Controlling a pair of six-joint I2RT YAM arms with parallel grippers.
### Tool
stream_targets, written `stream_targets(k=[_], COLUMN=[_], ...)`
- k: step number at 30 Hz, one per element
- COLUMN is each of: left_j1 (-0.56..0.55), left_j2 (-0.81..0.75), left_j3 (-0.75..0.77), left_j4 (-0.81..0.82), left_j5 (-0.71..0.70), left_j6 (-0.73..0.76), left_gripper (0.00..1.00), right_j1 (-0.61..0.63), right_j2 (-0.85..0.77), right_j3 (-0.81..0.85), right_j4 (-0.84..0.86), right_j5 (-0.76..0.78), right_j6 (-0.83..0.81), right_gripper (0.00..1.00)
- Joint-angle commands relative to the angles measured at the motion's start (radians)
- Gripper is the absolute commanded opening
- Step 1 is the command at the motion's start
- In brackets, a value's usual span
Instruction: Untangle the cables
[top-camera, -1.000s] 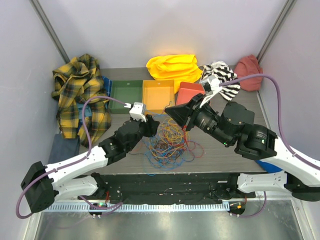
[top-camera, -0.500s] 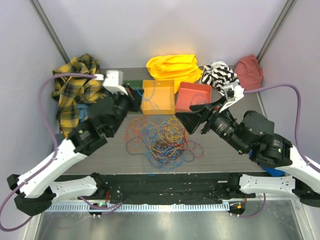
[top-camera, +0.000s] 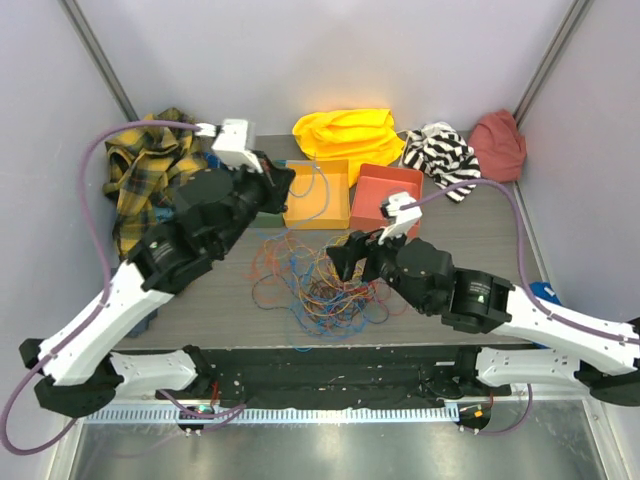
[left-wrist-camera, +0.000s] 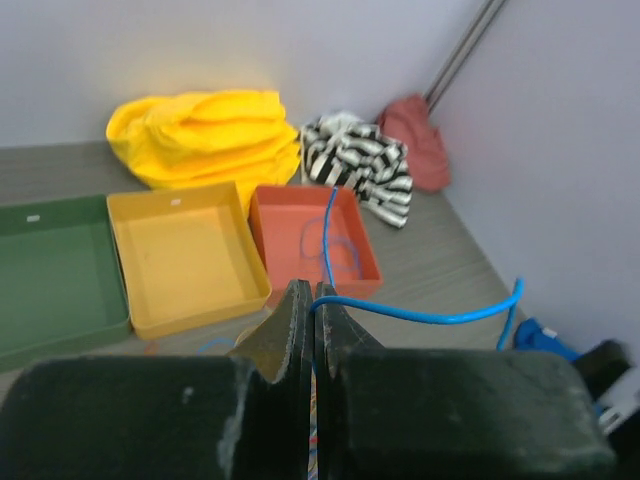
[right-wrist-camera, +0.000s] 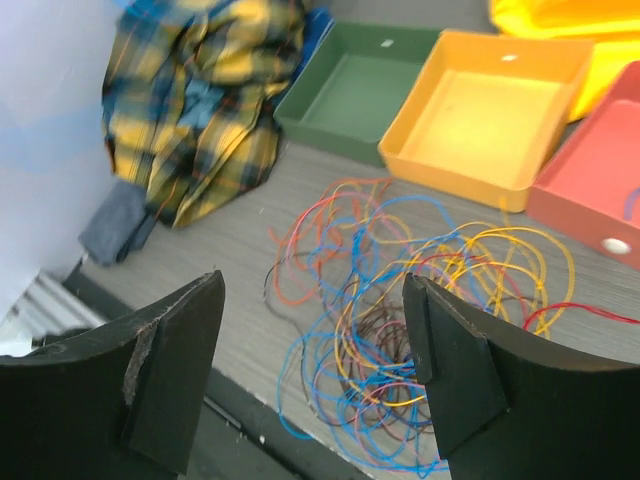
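The cables lie in a loose tangle of orange, yellow, blue, red and dark loops mid-table; the right wrist view shows them as well. My left gripper is raised over the trays at the back, shut on one blue cable. From the jaws that cable runs right and also up over the red tray. High over the right side of the tangle, my right gripper stands open. Nothing is between its fingers, and the tangle shows below the gap.
Green, orange and red trays stand in a row behind the cables. A plaid cloth lies at the left. Yellow, striped and red cloths lie at the back.
My left gripper shut on a blue cable in the tangle and rose back-left with it. My right gripper opened and came down partway toward the tangle.
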Motion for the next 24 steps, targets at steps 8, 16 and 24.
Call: stream_targets(k=[8, 16, 24], left_j1=[0.000, 0.025, 0.089], left_j2=[0.253, 0.500, 0.732], left_j3=[0.005, 0.164, 0.403], left_j4=[0.086, 0.145, 0.142], left_j5=[0.025, 0.058, 0.088], left_j6=[0.014, 0.028, 0.031], left_gripper=[0.00, 0.00, 0.00], right_j1=[0.005, 0.005, 0.005], right_j2=[-0.273, -0.380, -0.434], right_j3=[-0.109, -0.118, -0.119], right_j4=[-0.052, -0.144, -0.187], right_j5=[0.299, 0.368, 0.380], right_j6=[0.146, 0.146, 0.123], right_gripper=[0.78, 0.78, 0.78])
